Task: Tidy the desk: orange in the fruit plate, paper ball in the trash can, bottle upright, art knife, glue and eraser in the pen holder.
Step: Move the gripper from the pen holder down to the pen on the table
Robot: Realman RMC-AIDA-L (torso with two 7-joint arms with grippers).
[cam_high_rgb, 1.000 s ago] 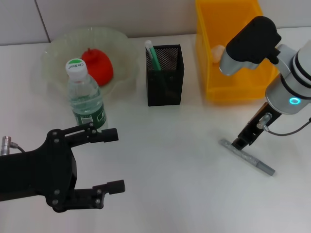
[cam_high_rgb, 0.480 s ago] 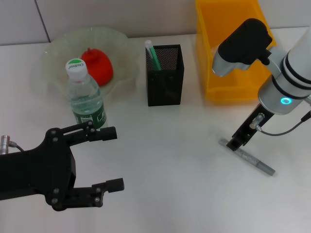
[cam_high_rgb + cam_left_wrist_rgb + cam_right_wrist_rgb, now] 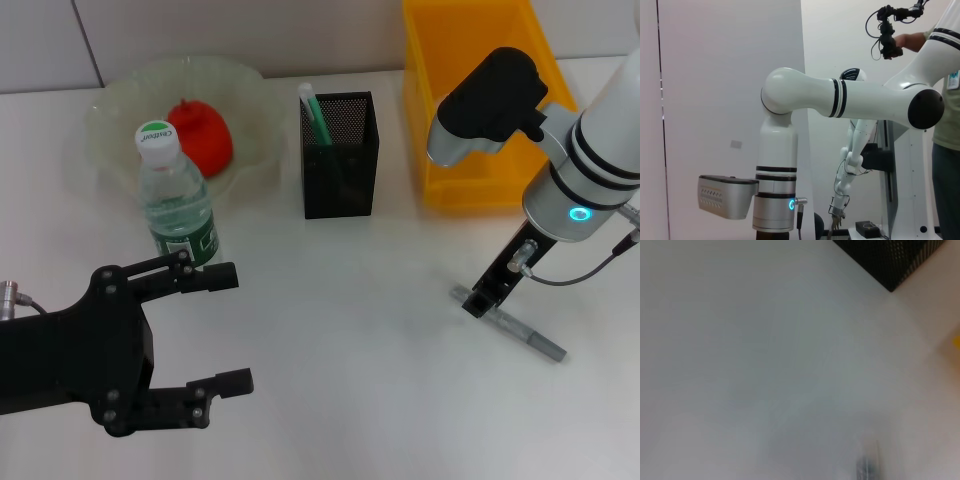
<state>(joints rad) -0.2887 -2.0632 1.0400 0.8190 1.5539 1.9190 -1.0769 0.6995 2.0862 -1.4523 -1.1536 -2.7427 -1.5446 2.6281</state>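
Head view: right gripper [image 3: 482, 302] down on far end of grey slim art knife [image 3: 520, 332], toward white desk's [image 3: 350, 300] right edge; finger gap cannot be told. Left gripper [image 3: 232, 328] near front-left corner, spread wide, holding nothing. Black mesh pen holder [image 3: 340, 160] toward back edge.

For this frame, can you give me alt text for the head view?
The right gripper sits low at one end of a grey art knife lying on the white desk; the open left gripper waits near an upright bottle, fruit plate, pen holder and yellow bin.
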